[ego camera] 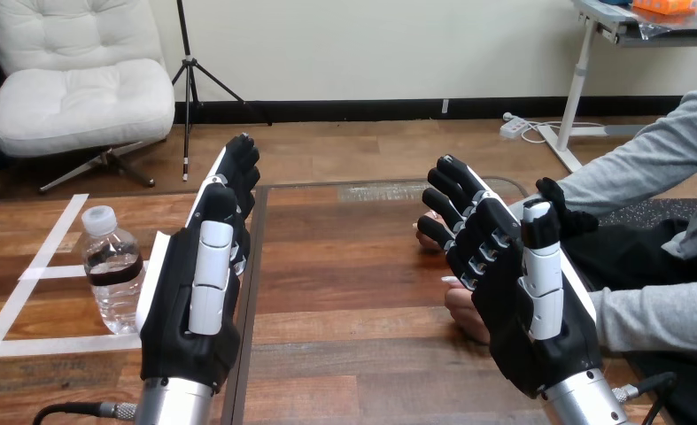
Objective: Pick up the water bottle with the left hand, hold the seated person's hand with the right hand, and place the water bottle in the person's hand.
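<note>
A clear water bottle (112,268) with a white cap and dark label stands upright on the table at the left. My left hand (201,283) is raised just right of it, fingers straight and open, apart from the bottle. My right hand (513,283) is held up at the right with fingers relaxed and slightly bent, holding nothing. Behind it lie the person's hands: one (465,312) rests on the table under my palm's near edge, another (426,221) peeks out past my fingertips. Whether my right hand touches them I cannot tell.
White tape lines (52,241) mark the table's left part around the bottle. The person's grey-sleeved arms (654,314) come in from the right side. A seam (254,266) runs between two tabletop boards down the middle.
</note>
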{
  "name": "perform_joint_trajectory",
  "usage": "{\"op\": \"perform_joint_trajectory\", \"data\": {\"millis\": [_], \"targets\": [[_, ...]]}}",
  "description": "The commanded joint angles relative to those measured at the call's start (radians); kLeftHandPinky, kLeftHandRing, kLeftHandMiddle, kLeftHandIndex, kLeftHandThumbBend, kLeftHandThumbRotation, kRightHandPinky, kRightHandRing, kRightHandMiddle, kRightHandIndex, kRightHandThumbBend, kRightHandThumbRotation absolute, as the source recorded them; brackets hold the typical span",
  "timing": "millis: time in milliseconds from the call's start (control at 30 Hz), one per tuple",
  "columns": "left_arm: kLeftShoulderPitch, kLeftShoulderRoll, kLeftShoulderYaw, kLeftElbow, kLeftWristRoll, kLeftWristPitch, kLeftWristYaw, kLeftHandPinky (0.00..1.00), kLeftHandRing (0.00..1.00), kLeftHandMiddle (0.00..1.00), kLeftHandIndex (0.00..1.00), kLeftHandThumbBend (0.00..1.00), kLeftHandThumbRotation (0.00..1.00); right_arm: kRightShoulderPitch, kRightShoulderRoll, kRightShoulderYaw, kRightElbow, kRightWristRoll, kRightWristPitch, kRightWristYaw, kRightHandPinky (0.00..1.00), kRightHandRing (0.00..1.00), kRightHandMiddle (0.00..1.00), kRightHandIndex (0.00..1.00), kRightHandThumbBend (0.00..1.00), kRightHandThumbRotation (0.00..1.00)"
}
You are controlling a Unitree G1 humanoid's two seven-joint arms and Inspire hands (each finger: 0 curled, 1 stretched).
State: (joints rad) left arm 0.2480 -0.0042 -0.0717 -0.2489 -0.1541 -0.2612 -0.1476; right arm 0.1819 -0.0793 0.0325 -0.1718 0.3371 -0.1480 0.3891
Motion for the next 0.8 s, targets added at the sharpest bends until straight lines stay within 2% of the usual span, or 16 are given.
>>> {"op": "perform_joint_trajectory", "data": {"millis": [0, 233, 333, 433, 567, 767], "targets": [[0.023, -0.006, -0.023, -0.045, 0.007, -0.012, -0.003, 1.0, 0.97, 0.96, 0.94, 0.7, 0.96, -0.049, 0.003, -0.003, -0.031, 0.002, -0.011, 0.001, 0.95, 0.97, 0.96, 0.93, 0.71, 1.0], [0.024, -0.003, -0.017, -0.045, 0.003, -0.017, -0.007, 1.0, 0.98, 0.96, 0.94, 0.71, 0.96, -0.046, 0.002, -0.002, -0.037, 0.003, -0.01, 0.002, 0.96, 0.98, 0.97, 0.94, 0.7, 1.0], [0.012, 0.005, -0.003, -0.033, 0.021, -0.044, -0.004, 1.0, 0.98, 0.96, 0.94, 0.7, 0.95, -0.047, 0.003, -0.002, -0.035, 0.005, -0.011, 0.003, 0.96, 0.98, 0.97, 0.94, 0.69, 1.0], [-0.012, 0.01, 0.018, -0.013, 0.027, -0.083, -0.005, 1.0, 0.98, 0.96, 0.94, 0.7, 0.94, -0.048, 0.003, -0.003, -0.032, 0.005, -0.013, 0.004, 0.96, 0.98, 0.97, 0.94, 0.69, 1.0], [-0.047, 0.012, 0.063, -0.014, 0.031, -0.099, 0.022, 1.0, 0.97, 0.96, 0.94, 0.73, 0.91, -0.048, 0.003, -0.003, -0.033, 0.005, -0.01, 0.003, 0.96, 0.98, 0.97, 0.94, 0.69, 1.0], [-0.082, 0.027, 0.115, -0.011, 0.034, -0.131, 0.043, 0.99, 0.94, 0.95, 0.94, 0.81, 0.87, -0.049, -0.001, -0.003, -0.03, 0.002, -0.013, 0.005, 0.97, 0.99, 0.97, 0.95, 0.7, 1.0]]}}
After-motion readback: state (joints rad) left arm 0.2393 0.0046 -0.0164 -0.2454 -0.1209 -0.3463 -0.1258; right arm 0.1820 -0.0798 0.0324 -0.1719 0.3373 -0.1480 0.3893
